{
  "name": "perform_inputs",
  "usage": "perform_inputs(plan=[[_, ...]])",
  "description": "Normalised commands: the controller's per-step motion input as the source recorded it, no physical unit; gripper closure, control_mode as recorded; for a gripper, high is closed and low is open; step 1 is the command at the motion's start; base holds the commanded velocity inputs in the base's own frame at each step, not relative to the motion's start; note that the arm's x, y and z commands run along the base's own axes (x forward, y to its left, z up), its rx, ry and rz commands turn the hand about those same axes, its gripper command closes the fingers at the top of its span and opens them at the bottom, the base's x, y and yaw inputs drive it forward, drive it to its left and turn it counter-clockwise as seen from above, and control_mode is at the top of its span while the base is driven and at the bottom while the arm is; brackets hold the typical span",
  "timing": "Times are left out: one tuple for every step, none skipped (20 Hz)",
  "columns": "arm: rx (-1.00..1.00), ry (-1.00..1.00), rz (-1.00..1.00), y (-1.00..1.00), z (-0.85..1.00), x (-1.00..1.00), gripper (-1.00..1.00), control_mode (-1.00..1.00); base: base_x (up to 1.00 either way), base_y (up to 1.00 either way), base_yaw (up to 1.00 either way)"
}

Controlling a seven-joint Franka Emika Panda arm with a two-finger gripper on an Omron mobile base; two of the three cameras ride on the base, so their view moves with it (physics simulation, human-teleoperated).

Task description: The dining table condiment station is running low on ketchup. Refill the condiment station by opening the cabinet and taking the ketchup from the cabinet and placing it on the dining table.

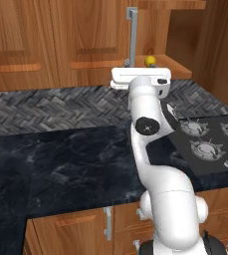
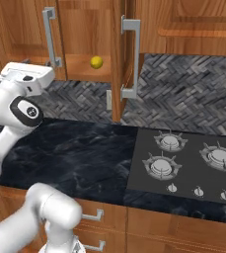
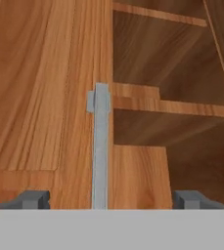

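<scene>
The job is barely begun, and most of it lies ahead. At the left, the cabinet [image 2: 16, 34] has its left door [image 3: 40, 88] shut, its long silver bar handle [image 3: 101, 146] running upright along the door's inner edge. The hand [image 3: 112, 199] is raised to this handle: its two fingertips [image 3: 33, 199] stand wide apart with the bar between them, not clamped on anything. Whether they touch the bar cannot be told. From the base, the hand [image 1: 140, 77] sits high above the black surface [image 1: 70, 164], pointing at the cabinet front.

Just right of the handle the cabinet is open, with bare wooden shelves [image 3: 172, 107] in shadow. A small yellow round thing [image 2: 96, 62] rests on the bottom shelf. Further right, the right door [image 2: 118, 59] stands swung out, seen edge-on. The gas hob [image 2: 183, 163] lies below and to the right.

So one door is open and the other is about to be taken. Where the ketchup stands cannot be told; I judge it likely behind the shut door. Left to do: pull that door, find and grip the bottle, and carry it to the dining table.
</scene>
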Motion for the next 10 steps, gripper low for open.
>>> perform_inputs(plan=[[0.0,0.0,0.0,0.0,0.36,0.43,-1.0,-1.0,0.0,0.0,0.0],[0.0,0.0,0.0,0.0,0.33,0.36,-1.0,-1.0,0.0,0.0,0.0],[0.0,0.0,0.0,0.0,0.26,0.39,-1.0,-1.0,0.0,0.0,0.0],[0.0,0.0,0.0,0.0,0.19,0.42,-1.0,-1.0,0.0,0.0,0.0],[0.0,0.0,0.0,0.0,0.13,0.56,-1.0,-1.0,0.0,0.0,0.0],[0.0,0.0,0.01,0.0,0.05,0.66,-1.0,-1.0,0.0,0.0,0.0],[0.0,0.01,0.02,0.0,0.0,0.69,-1.0,-1.0,0.0,0.0,0.0],[0.0,0.01,0.02,0.01,0.0,0.71,-1.0,-1.0,0.0,0.0,0.0],[0.0,0.01,0.02,0.06,0.0,0.7,-1.0,-1.0,0.0,0.0,0.0],[0.0,0.01,0.01,0.09,0.0,0.69,-1.0,-1.0,0.0,0.0,0.0]])
